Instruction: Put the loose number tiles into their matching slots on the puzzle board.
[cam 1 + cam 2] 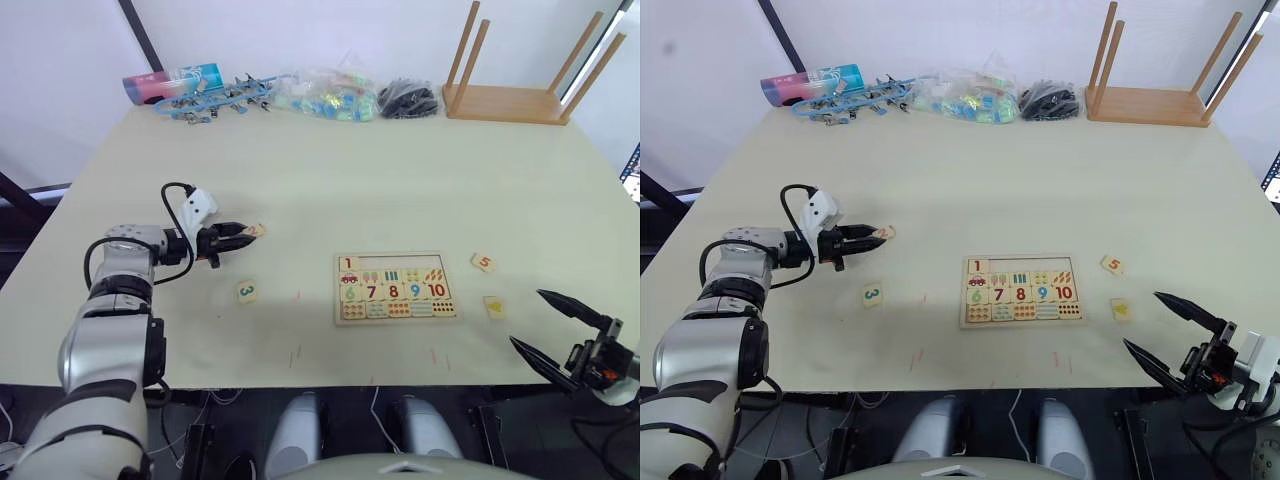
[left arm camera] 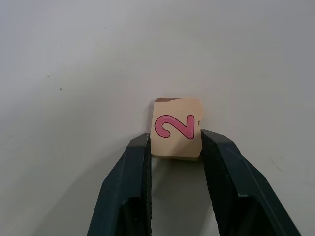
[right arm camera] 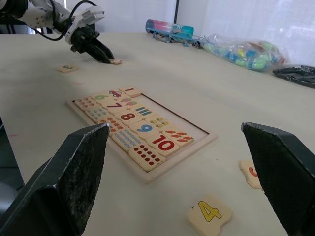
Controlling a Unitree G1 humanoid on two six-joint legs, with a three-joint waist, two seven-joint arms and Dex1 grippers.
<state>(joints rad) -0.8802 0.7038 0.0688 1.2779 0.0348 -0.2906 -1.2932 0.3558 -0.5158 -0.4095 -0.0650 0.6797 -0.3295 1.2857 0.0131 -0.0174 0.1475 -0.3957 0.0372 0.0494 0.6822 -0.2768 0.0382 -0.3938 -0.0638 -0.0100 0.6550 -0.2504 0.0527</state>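
My left gripper [image 1: 246, 232] is shut on the pink "2" tile [image 2: 175, 129] at the table's left-middle, its fingers [image 2: 135, 172] pressing both sides. The green "3" tile [image 1: 247, 292] lies just in front of it. The puzzle board [image 3: 189, 150] lies in the centre with the "1" tile [image 1: 348, 264] seated at the left end of its top row; the other slots [image 3: 170, 114] in that row stand empty. The "5" tile [image 1: 483, 263] and the yellow "4" tile [image 1: 494, 307] lie right of the board. My right gripper [image 1: 526, 317] hangs open near the front right edge, close to the "4".
Along the far edge lie a coloured tube [image 1: 170, 82], blue clips [image 1: 215, 100], a bag of colourful pieces [image 1: 325, 95], black cables [image 1: 408, 100] and a wooden stand with tall dowels [image 1: 505, 100]. Bare tabletop [image 1: 380, 190] spreads behind the board.
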